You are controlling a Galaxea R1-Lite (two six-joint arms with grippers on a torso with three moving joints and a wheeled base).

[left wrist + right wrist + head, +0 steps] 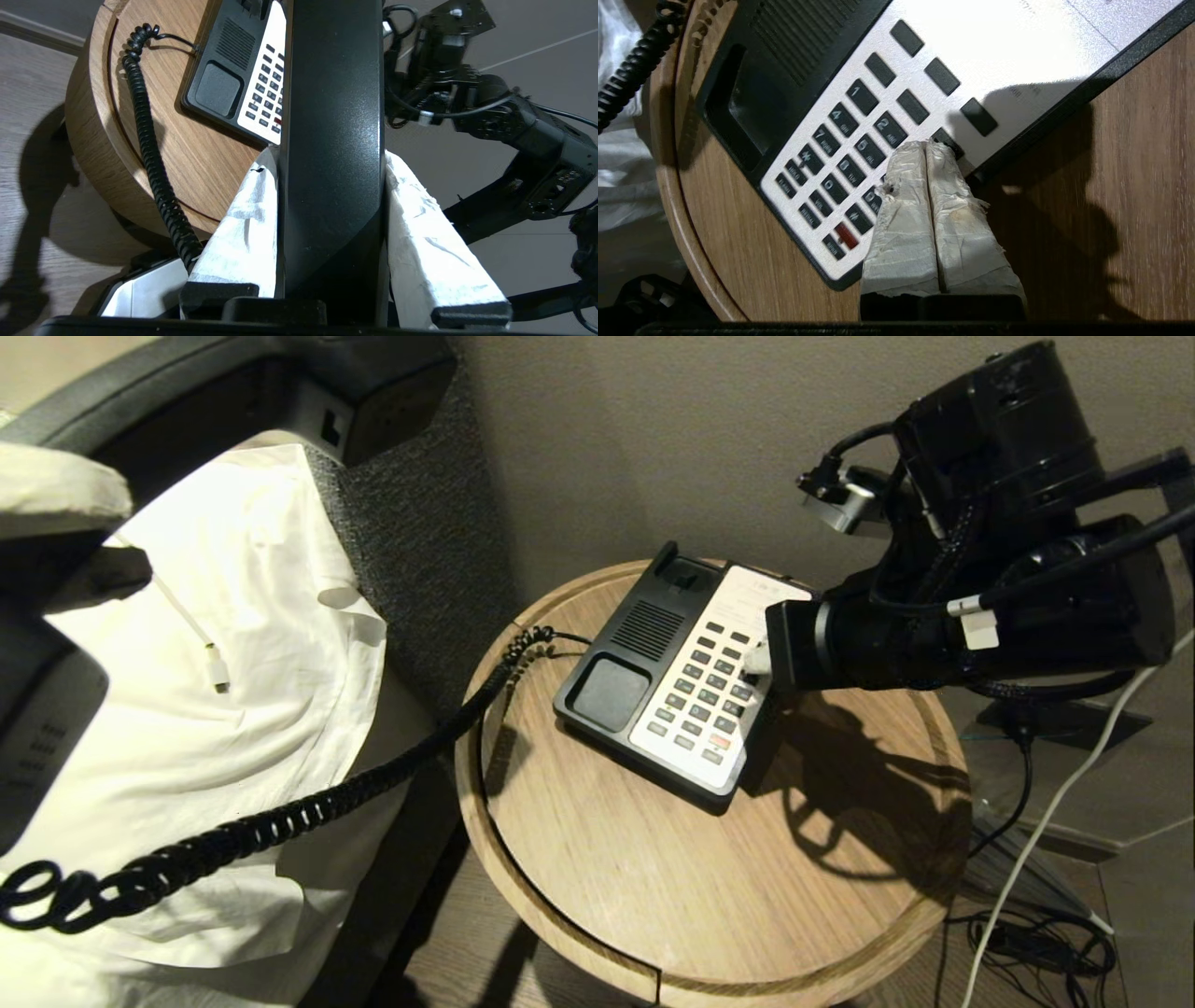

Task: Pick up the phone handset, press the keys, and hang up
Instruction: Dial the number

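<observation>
The glossy black phone handset (pixel 331 116) is off the base, and my left gripper (pixel 329 156) is shut on it, one white-taped finger on each side. In the head view this sits at the far left edge, where one taped finger (pixel 56 490) shows. The coiled cord (pixel 280 821) runs from there to the phone base (pixel 644 635), whose cradle (pixel 611 691) is empty. My right gripper (pixel 927 144) is shut, its tips resting on the keys (pixel 859 140) at the keypad's right column. From the head it reaches in from the right (pixel 758 658).
The phone stands on a round wooden table (pixel 653 877) with a raised rim. White bedding (pixel 261 644) with a white charging cable (pixel 210 658) lies to the left. A grey upholstered panel (pixel 420 523) stands behind. Cables (pixel 1036 933) lie on the floor at right.
</observation>
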